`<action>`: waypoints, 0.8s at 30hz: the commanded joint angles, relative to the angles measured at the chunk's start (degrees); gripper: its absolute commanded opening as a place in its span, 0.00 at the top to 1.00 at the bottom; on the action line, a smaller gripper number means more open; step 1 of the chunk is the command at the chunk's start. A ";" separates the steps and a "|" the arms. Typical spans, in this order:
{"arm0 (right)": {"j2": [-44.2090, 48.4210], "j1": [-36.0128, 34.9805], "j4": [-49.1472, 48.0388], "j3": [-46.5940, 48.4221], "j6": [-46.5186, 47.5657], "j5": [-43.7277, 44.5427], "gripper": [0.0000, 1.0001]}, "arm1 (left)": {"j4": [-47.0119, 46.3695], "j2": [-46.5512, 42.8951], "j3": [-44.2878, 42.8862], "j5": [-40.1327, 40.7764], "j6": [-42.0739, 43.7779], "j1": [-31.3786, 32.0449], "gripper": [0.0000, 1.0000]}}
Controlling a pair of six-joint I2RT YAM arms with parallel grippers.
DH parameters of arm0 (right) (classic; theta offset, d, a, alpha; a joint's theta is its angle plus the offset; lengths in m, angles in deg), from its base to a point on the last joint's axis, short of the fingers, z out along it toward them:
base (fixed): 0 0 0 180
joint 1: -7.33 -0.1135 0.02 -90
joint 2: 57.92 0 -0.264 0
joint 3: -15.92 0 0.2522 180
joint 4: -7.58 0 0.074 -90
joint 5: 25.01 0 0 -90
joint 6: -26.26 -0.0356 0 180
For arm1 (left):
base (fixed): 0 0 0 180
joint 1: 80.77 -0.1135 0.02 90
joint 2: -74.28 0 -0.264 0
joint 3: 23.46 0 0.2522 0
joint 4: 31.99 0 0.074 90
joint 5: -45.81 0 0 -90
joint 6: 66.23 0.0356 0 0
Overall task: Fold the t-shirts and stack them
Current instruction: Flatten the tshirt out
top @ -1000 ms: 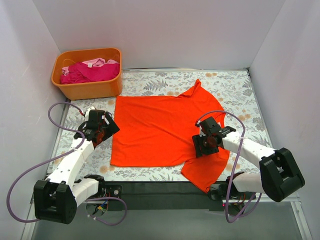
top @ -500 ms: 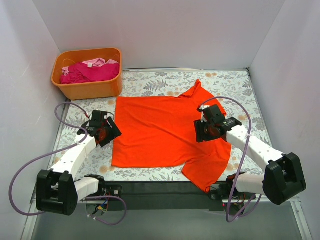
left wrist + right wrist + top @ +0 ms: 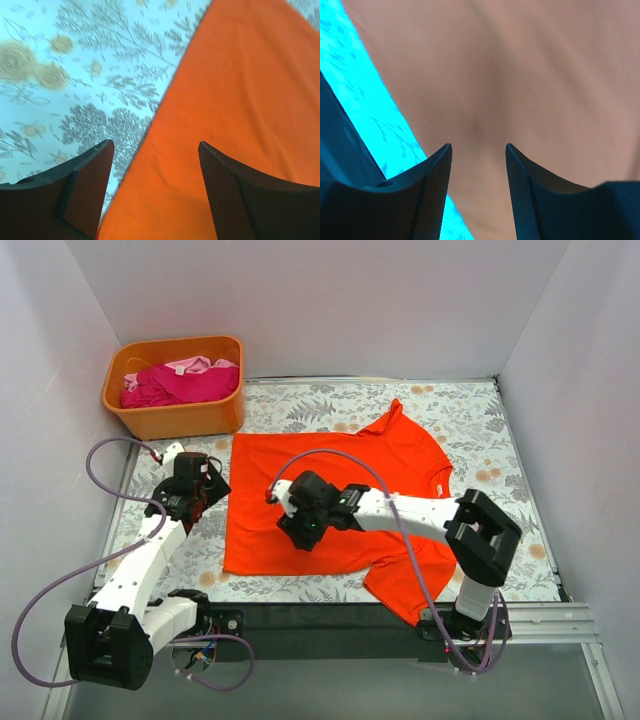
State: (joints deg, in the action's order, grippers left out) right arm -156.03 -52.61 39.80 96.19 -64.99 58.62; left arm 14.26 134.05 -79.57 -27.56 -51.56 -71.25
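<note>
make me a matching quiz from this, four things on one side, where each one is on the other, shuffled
Things
1. orange-red t-shirt
2. magenta t-shirt
3. left hand
4. right hand

Places
a. beside the spread shirt's left edge, fingers apart
b. spread flat on the floral table
c. above the spread shirt, towards its near edge, fingers apart
d. bunched in the orange tub at the far left corner

Pairs: 1-b, 2-d, 3-a, 4-c
</note>
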 commanded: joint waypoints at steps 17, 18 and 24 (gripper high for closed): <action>-19.40 -15.81 10.45 17.60 20.06 -2.85 0.53 | -8.85 -3.69 5.79 16.95 3.08 -0.03 0.33; -19.67 -16.08 12.20 18.05 20.15 -3.55 0.53 | -8.85 -3.69 5.70 17.04 3.00 -0.11 0.33; -18.53 -16.96 14.59 19.10 19.63 -4.35 0.53 | -8.67 -4.22 6.05 16.95 2.73 -0.20 0.33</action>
State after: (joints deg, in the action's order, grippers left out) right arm -174.56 -69.03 49.53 113.67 -45.54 56.93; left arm 6.53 130.79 -73.64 -12.79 -49.04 -71.28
